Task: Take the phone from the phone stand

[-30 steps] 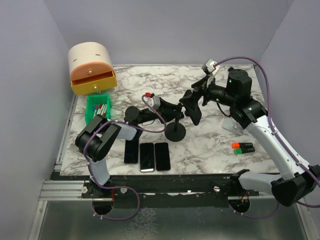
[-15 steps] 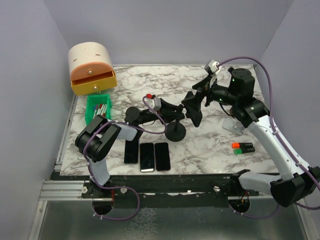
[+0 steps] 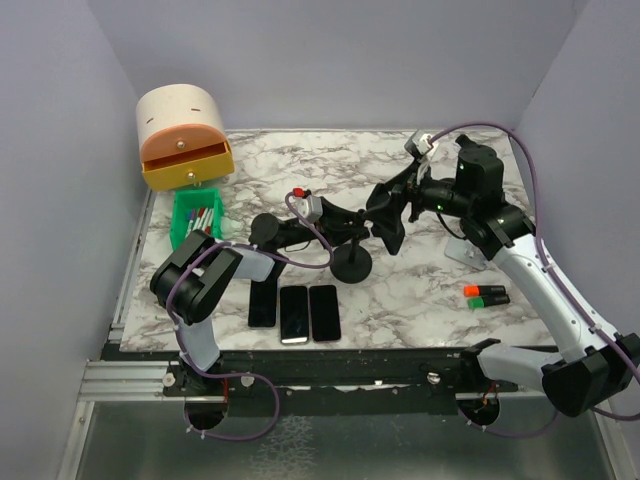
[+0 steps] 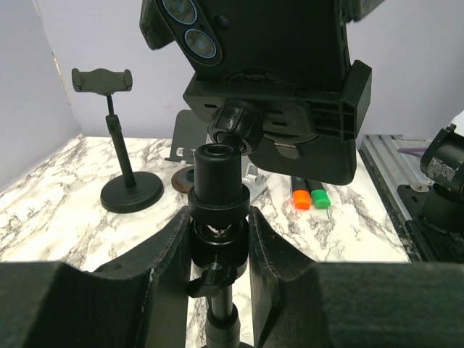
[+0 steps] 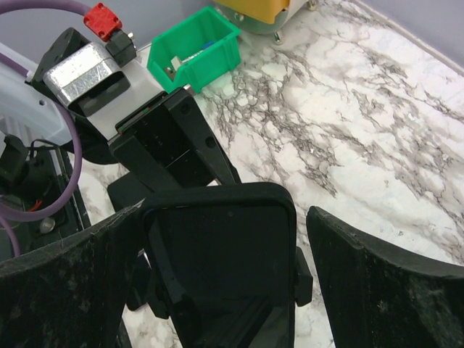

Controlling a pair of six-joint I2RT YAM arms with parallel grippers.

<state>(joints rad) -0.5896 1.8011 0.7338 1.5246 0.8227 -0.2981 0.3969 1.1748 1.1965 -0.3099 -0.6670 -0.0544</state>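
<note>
Phone (image 5: 217, 246) still sits in the stand (image 3: 352, 262), and I have both arms at it.
My left arm lies low and reaches in from the left of the stand. The left gripper (image 4: 220, 232) is clenched on the stand's pole (image 4: 217, 170), just under the ribbed knob. My right arm comes from the right of the stand with a high elbow, wrist bent toward it. The right gripper (image 5: 225, 225) is released, with its fingers spread wide on both sides of the phone. The phone is black with a glossy dark screen and two round lenses on the back, held in the stand's boxy plastic clamp (image 4: 290, 119). The stand has a round black base (image 3: 345, 270) on the marble-pattern table (image 3: 420, 290). Three phones (image 3: 294, 312) lie flat just in front of the stand.
</note>
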